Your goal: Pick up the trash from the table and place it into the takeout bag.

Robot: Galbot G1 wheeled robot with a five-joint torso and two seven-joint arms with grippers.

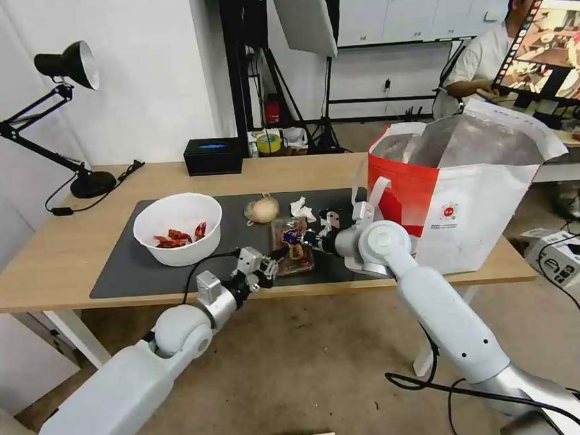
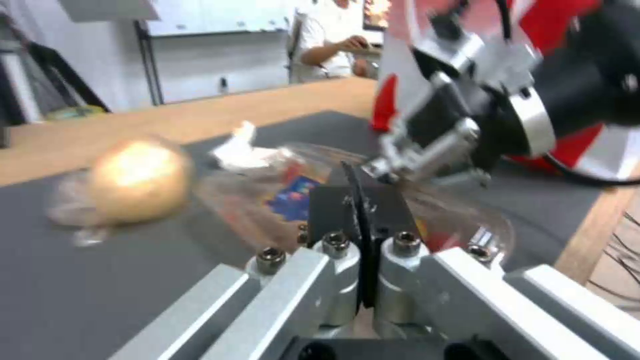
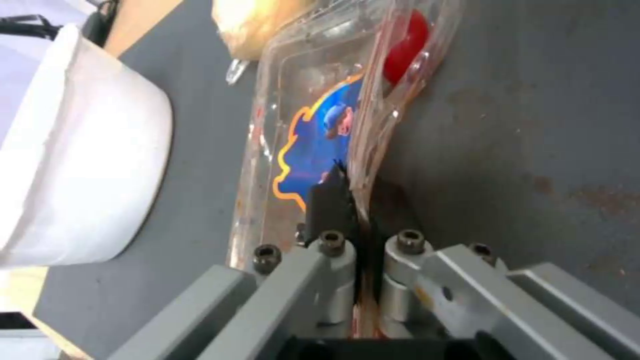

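One hand on the clear tray (image 1: pixel 293 246) now — right hand (image 1: pixel 311 237) clamped tight on one edge of the thin plastic, seen up close from the right wrist cam w/ the rim pinched between its pads (image 3: pixel 331 192). Left hand (image 1: pixel 274 256) is closed on nothing, its black pads (image 2: pixel 360 210) pressed together w/ the plastic beyond them. My read: the tray's flimsy and hinged, so one pinch could let it flop open and spill the food bits — the only grip is on one side. Tray sits between the two hands, low over the dark mat (image 1: pixel 122 270) near the tabletop (image 1: pixel 61 253) front edge; can't tell if it's lifted clear. Beyond the hands: tan bundle (image 1: pixel 263 210) and crumpled tissue (image 1: pixel 301 209), both loose on the mat. White bowl (image 1: pixel 178 229) w/ red scraps is out past the left hand, untouched. Takeout bag (image 1: pixel 462 191) stands open just behind the right hand's wrist — close by.
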